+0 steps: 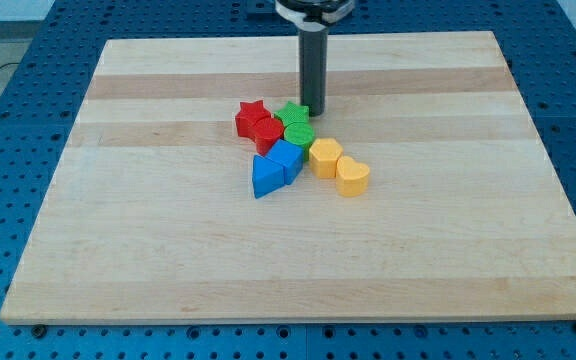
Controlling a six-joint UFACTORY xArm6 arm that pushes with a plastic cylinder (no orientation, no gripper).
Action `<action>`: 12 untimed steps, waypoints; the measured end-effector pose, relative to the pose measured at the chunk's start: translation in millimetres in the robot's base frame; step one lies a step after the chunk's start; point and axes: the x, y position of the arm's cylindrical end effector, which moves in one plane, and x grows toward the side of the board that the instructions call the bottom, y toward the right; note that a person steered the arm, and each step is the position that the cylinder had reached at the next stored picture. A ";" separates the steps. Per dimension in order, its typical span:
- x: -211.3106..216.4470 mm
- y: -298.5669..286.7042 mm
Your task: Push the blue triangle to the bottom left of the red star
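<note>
The blue triangle point(265, 177) lies near the board's middle, touching a blue cube-like block point(286, 157) at its upper right. The red star point(252, 116) lies up and left of them, with a red round block point(267, 133) against its lower right. The blue triangle is below and slightly right of the red star. My tip point(313, 110) stands at the view's top side of the cluster, just right of the green star point(291, 113) and apart from the blue triangle.
A green round block point(299, 134) sits under the green star. A yellow hexagon point(325, 156) and a yellow heart point(352, 176) lie to the right of the blue blocks. The wooden board point(118, 250) rests on a blue perforated table.
</note>
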 end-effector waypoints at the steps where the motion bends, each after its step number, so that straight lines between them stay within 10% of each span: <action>1: 0.0 67.0; 5: 137.0 167.9; 12: 144.0 -73.4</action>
